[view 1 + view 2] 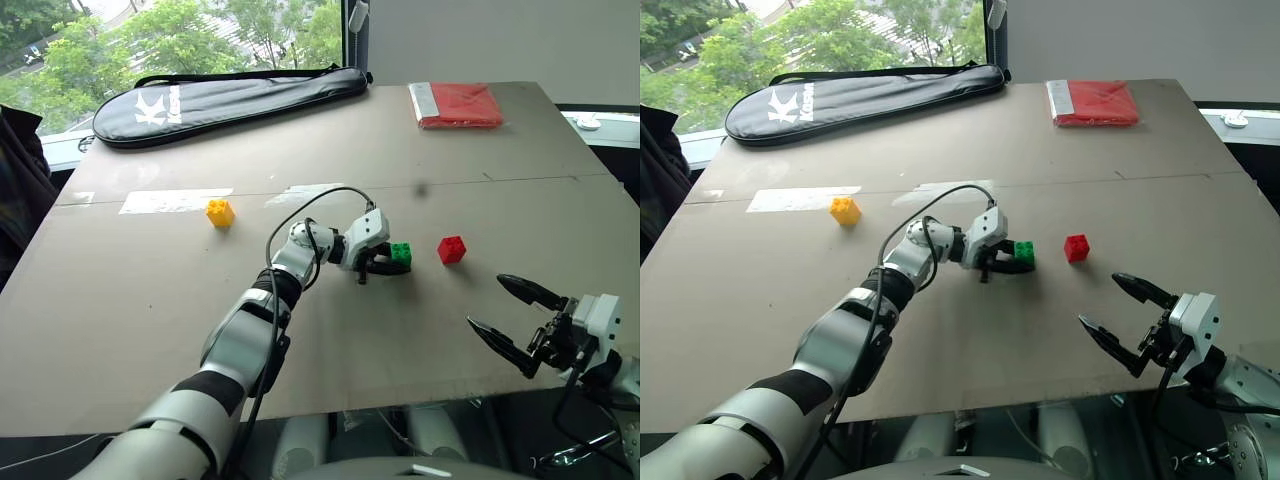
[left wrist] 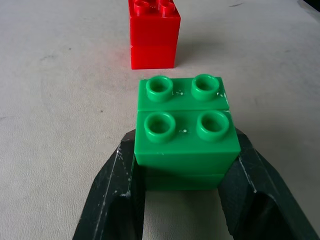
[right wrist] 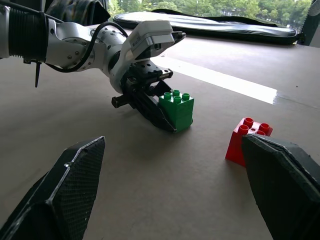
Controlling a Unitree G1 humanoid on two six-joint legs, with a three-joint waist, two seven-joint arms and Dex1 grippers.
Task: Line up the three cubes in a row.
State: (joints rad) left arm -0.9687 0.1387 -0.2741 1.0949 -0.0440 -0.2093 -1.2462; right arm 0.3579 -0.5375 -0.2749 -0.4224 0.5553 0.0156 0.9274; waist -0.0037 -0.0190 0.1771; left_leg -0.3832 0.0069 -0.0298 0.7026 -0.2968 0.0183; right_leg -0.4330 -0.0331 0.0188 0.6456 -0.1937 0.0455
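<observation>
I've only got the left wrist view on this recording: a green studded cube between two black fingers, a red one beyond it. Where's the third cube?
Observer: The small yellow studded plastic cube sits alone on the brown table, well off on the robot's left, away from the green studded plastic cube and the red studded plastic cube.
Operator: Is the green one lifted?
Observer: No, the right wrist view shows it resting on the table, the left gripper shut on it.
Operator: And the other arm?
Observer: The right gripper hangs open near the table's front edge, empty.
</observation>
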